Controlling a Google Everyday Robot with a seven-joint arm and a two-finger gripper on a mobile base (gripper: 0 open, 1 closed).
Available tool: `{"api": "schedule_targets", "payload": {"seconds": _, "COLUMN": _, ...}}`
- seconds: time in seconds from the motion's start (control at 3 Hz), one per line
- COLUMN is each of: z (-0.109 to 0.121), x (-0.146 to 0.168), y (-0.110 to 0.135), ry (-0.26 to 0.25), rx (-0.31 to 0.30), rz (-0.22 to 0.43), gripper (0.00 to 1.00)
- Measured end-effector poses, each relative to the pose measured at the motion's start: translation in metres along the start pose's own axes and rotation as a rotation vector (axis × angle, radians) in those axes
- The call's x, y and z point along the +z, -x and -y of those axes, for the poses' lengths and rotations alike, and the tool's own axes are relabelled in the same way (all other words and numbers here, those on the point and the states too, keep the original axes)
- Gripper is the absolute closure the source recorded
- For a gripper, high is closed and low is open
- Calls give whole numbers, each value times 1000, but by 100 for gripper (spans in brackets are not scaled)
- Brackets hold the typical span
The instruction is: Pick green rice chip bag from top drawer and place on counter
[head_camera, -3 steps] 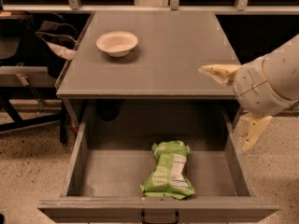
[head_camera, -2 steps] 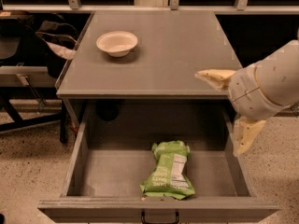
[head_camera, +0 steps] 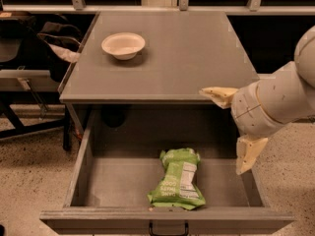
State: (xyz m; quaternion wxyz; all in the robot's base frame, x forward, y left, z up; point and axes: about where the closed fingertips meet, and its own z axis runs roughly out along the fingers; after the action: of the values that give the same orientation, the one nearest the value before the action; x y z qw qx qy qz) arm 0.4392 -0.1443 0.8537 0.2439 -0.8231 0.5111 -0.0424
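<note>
Green chip bag (head_camera: 177, 181) lying flat in the open drawer (head_camera: 83, 166), my pincer (head_camera: 221, 131) spread wide over the drawer's right-hand wall.
The drawer stands pulled out, I judge to give me a reach from above. The bag rests on the drawer floor by the front panel, about midway across. My pincer is empty, one finger at the desk (head_camera: 182, 58) edge behind the drawer, so the bag lies below and left, well apart.
</note>
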Motion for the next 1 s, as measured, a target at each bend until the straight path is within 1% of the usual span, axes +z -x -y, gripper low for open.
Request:
{"api": "schedule_targets", "payload": {"seconds": 0.33, "z": -10, "x": 26, "y": 0, "ry": 34, "rx": 47, "rz": 49, "gripper": 0}}
{"api": "schedule_targets", "payload": {"seconds": 0.67, "z": -19, "x": 40, "y": -4, "ry": 17, "rx": 58, "rz": 52, "gripper": 0}}
{"api": "schedule_targets", "payload": {"seconds": 1.0, "z": -28, "x": 65, "y": -10, "ry": 17, "rx": 98, "rz": 120, "gripper": 0}}
